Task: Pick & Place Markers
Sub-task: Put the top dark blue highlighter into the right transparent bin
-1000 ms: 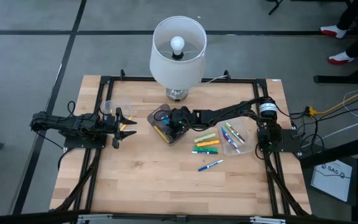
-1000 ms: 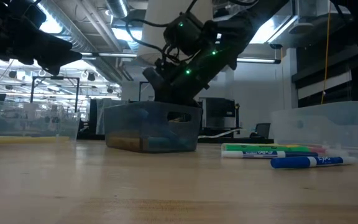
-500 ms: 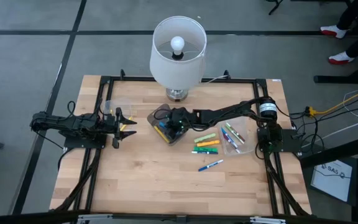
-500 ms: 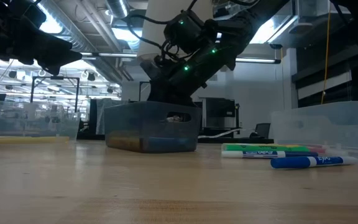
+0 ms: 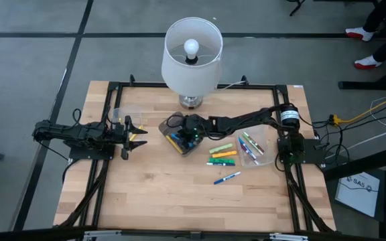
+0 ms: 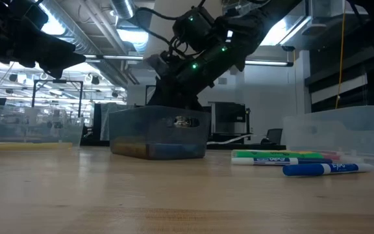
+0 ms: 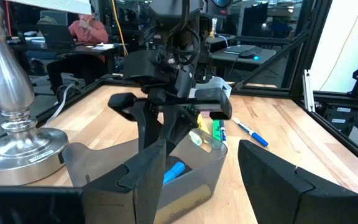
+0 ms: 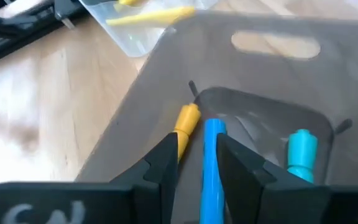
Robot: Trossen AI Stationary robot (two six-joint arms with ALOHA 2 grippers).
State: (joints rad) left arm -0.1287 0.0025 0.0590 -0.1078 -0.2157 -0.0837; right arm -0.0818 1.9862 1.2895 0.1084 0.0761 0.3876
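A grey bin (image 5: 177, 142) stands mid-table and holds a blue marker (image 8: 213, 163), a yellow-orange marker (image 8: 186, 121) and a cyan one (image 8: 301, 152). My right gripper (image 8: 197, 142) reaches slanting down into the bin, open, with a finger on either side of the blue marker. The blue marker also shows low in the bin in the left wrist view (image 7: 174, 172), below those fingers. More markers (image 5: 223, 155) lie flat on the wood right of the bin, one blue (image 5: 226, 178) nearest the front. My left gripper (image 5: 139, 134) waits open at the table's left, pointing level at the bin. My right gripper comes at the blue marker slanting from above and from the table's right, its fingers along the marker's length. A gap shows on one side; the other finger (image 8: 238, 163) stands close against the barrel, and I cannot tell whether it touches. The marker lies inside the bin.
A clear bin (image 5: 252, 148) with a few markers stands at the right. Another clear bin (image 5: 122, 115) holding a yellow marker (image 8: 148, 15) stands by my left gripper. A lamp (image 5: 191, 57) stands at the far middle. Bare wood lies toward the near edge.
My right gripper has tipped a little while staying over the grey bin; in the low view its body stands slightly higher than a second ago. The bin and the loose markers have kept their places.
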